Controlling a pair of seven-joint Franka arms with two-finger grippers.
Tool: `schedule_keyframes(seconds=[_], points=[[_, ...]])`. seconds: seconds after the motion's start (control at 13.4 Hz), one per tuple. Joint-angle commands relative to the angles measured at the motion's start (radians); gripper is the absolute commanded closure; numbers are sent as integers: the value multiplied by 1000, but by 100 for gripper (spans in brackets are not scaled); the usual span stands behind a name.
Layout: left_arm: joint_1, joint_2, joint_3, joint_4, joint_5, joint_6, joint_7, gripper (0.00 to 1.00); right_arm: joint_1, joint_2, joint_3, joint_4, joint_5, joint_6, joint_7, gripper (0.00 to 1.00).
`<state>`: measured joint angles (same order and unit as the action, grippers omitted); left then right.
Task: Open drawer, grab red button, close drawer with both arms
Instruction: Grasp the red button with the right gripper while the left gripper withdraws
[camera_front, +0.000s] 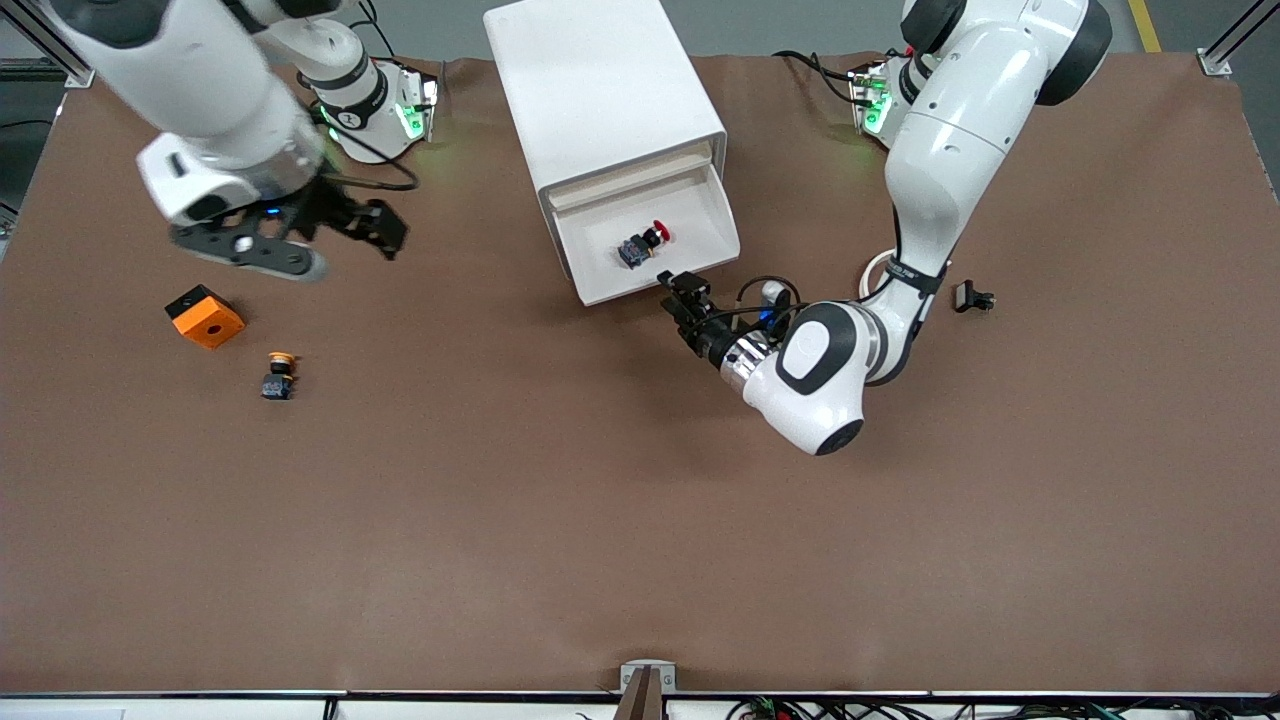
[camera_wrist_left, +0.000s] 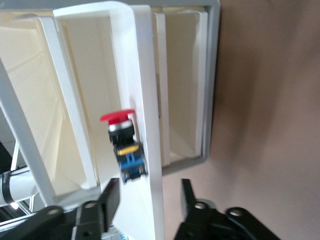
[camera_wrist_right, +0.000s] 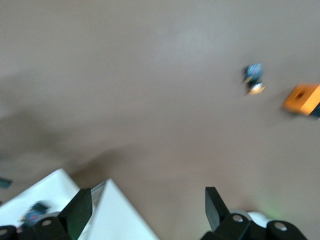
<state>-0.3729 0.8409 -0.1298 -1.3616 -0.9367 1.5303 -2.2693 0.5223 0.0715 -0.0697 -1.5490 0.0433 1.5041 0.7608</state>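
The white cabinet (camera_front: 600, 90) stands at the table's middle with its drawer (camera_front: 700, 215) pulled open. The red-capped button (camera_front: 645, 242) lies on its side in the drawer; it also shows in the left wrist view (camera_wrist_left: 125, 145). My left gripper (camera_front: 678, 292) is open at the drawer's front wall (camera_wrist_left: 147, 150), which runs between its fingers (camera_wrist_left: 111, 197). My right gripper (camera_front: 390, 230) is open and empty, up in the air over the table toward the right arm's end, beside the cabinet (camera_wrist_right: 117, 217).
An orange block (camera_front: 204, 316) and a yellow-capped button (camera_front: 279, 374) lie on the brown table toward the right arm's end; both show in the right wrist view, block (camera_wrist_right: 302, 98) and button (camera_wrist_right: 254, 78). A small black part (camera_front: 973, 297) lies toward the left arm's end.
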Motion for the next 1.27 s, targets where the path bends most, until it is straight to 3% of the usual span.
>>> schedule_keyframes(seconds=[0.0,0.22,0.45,0.82,1.19], points=[[9,0,45,96,33,-21,-3,0,66,54,-12,24,99,57,260,0],[5,-28,108,186,214,-15,2,0,178,120,-13,23,99,140,485,0],[44,-110,137,197,245,10,266,0,274,189,-13,24,99,229,655,0],[54,-171,297,196,288,19,794,0,352,304,-12,24,102,289,655,0],[33,-169,288,182,614,94,1028,0,429,380,-10,20,107,383,641,0]])
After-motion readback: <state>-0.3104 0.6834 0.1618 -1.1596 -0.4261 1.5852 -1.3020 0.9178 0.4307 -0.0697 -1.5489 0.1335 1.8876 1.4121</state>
